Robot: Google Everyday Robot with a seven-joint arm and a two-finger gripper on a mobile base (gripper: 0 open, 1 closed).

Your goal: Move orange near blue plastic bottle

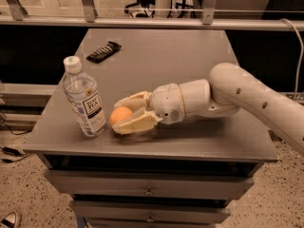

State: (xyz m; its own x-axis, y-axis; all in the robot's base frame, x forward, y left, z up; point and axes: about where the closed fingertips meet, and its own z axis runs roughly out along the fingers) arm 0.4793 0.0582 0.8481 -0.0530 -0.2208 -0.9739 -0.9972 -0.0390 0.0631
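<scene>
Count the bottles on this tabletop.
1. The blue plastic bottle stands upright at the front left, beside the orange, which the gripper holds just to its right. None seems hidden.

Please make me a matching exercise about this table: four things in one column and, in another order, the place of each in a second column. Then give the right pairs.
Things
1. orange
2. blue plastic bottle
3. dark wrapped bar
4. gripper

Places
A. upright near the front left corner of the table
B. low over the table's front part, reaching in from the picture's right
C. between the two fingers
D. lying flat at the table's back left

Pairs: 1-C, 2-A, 3-D, 4-B
</scene>
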